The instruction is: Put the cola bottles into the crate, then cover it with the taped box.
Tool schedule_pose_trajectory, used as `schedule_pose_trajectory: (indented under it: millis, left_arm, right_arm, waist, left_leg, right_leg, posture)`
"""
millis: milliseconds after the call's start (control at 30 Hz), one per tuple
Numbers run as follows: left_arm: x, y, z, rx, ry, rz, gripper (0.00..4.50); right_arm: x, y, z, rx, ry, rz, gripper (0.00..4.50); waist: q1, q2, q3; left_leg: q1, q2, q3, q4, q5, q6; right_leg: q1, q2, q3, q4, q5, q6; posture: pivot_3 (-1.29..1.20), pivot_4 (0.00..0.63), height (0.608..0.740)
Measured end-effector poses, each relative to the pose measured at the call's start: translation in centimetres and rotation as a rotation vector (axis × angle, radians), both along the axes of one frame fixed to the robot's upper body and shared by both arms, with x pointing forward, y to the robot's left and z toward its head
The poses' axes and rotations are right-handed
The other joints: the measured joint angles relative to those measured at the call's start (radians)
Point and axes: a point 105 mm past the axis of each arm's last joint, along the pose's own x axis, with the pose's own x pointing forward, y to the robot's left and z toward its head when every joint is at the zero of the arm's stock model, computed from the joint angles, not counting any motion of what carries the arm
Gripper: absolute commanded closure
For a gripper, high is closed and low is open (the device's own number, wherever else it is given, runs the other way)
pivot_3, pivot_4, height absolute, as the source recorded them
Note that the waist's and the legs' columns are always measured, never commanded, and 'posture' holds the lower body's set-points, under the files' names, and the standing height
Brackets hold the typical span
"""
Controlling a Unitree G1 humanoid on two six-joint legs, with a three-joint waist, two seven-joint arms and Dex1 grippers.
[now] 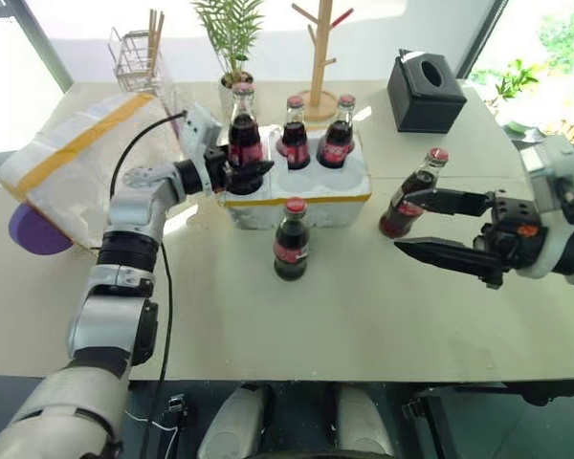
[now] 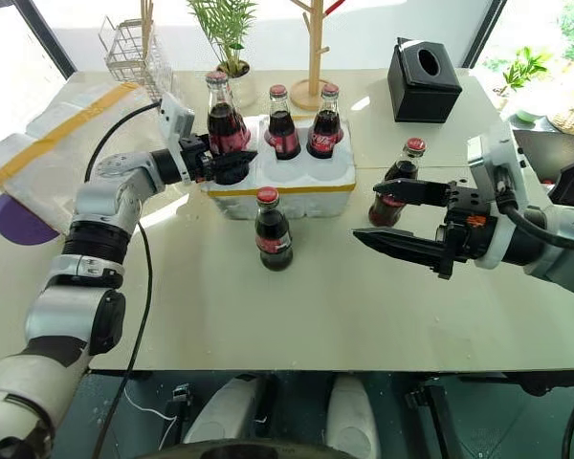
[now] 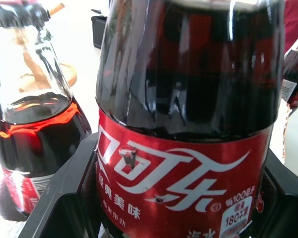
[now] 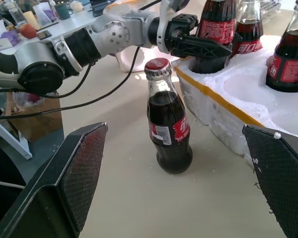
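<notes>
Both jaw pairs stood apart: my left gripper (image 1: pixel 237 172) had its fingers on either side of a cola bottle (image 1: pixel 244 129) at the crate's (image 1: pixel 297 196) left front corner, clasping it at the label, while my right gripper (image 2: pixel 397 218) hung wide open with nothing between its fingers. Three more bottles (image 1: pixel 295 129) (image 1: pixel 338 132) stood in the crate's back row. A fifth (image 1: pixel 291 239) stood on the table (image 1: pixel 364 316) just in front of the crate, and a sixth (image 1: pixel 409 196) stood to the right, behind my right gripper's upper finger.

From the left wrist I saw the held bottle's red label up close between the black fingers, with a neighbouring bottle (image 3: pixel 32 124) beside it. The right wrist showed the front bottle's cap and the crate's crumbly foam edge. I could not tell whether the held bottle sat fully in its well.

The taped box (image 1: pixel 72 158) lay tilted at the table's far left, partly cut off. Beyond stood a wire basket (image 1: pixel 134 53), a potted plant (image 1: pixel 231 38), a wooden stand (image 1: pixel 318 53) and a black tissue box (image 1: pixel 426 91), by bright windows.
</notes>
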Motion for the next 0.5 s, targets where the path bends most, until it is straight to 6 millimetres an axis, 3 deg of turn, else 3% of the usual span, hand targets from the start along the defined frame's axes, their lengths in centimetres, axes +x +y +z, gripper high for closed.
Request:
schedule_pose_trajectory:
  millis: [133,300,500]
  left_arm:
    - [0.0,-0.1,1.0,0.006,-0.037,-0.005,1.65]
    - [-0.4,0.9,-1.8,0.041,-0.004,0.02,1.65]
    - [-0.8,1.0,-2.1,0.055,-0.033,0.037,1.65]
  right_arm:
    - [0.1,-0.2,-0.3,-0.001,0.008,-0.016,0.0]
    - [0.2,-0.3,-0.6,-0.001,0.02,-0.029,0.0]
    - [0.4,-0.2,-1.0,-0.014,0.009,-0.023,0.0]
  waist:
    - [0.001,0.0,0.0]
    - [-0.001,0.0,0.0]
    - [-0.007,0.001,0.0]
  left_leg:
    - [0.0,0.0,0.001,0.0,0.0,0.0]
    - [0.0,0.0,0.001,0.0,0.0,0.0]
    - [0.001,0.0,0.001,0.0,0.0,0.0]
  right_leg:
    - [0.0,0.0,0.0,0.0,0.0,0.0]
    - [0.0,0.0,0.0,0.0,0.0,0.0]
    - [0.0,0.0,0.001,0.0,0.0,0.0]
  posture:
    - [0.0,0.15,0.74]
    - [0.0,0.15,0.74]
    - [0.0,0.15,0.74]
